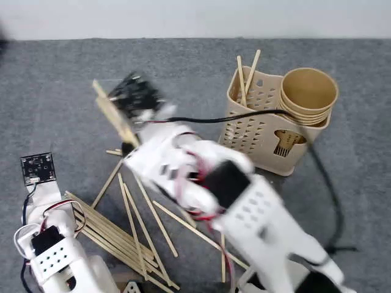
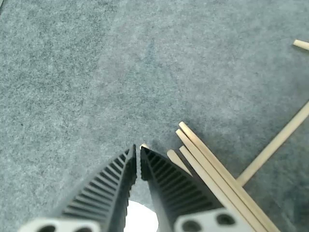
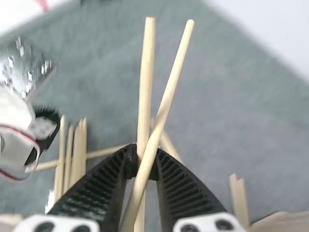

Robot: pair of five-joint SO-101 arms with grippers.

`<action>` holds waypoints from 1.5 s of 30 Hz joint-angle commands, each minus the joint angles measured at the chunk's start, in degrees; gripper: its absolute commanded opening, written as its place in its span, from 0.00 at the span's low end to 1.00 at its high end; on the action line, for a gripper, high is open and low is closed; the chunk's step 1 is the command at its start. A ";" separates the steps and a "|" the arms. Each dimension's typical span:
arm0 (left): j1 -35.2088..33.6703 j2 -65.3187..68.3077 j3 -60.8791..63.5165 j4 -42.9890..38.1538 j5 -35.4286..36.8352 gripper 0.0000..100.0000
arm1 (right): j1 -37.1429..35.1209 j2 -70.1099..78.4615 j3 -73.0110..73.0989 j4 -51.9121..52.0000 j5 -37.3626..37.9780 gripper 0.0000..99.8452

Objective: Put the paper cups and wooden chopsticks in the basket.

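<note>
Paper cups [image 1: 308, 91] sit stacked in the basket [image 1: 250, 131] at 2 o'clock, two chopsticks [image 1: 247, 72] beside them. My right hand [image 3: 142, 155] is clamped on a crossed pair [image 3: 145, 87]. Loose sticks [image 1: 110, 237] at 7 o'clock are left on the tabletop [image 1: 61, 91]; my left hand [image 2: 136, 153] is together, empty.

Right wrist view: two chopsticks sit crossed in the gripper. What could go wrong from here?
The two chopsticks cross inside the right gripper, so one may pivot or slip out in transit. Their splayed tips could catch the basket rim, where the paper cups take up one side.
</note>
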 commanded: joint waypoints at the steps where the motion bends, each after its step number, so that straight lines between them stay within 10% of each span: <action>1: 0.18 -1.49 -1.01 -1.23 0.09 0.02 | 5.14 -8.31 -2.11 -2.15 2.55 0.01; 28: 0.18 -1.49 -1.01 -1.23 0.09 0.02 | 34.86 -7.78 -1.76 -42.59 3.34 0.01; 45: 0.18 -1.49 -1.01 -1.23 0.09 0.02 | 41.27 2.86 7.38 -43.91 3.25 0.01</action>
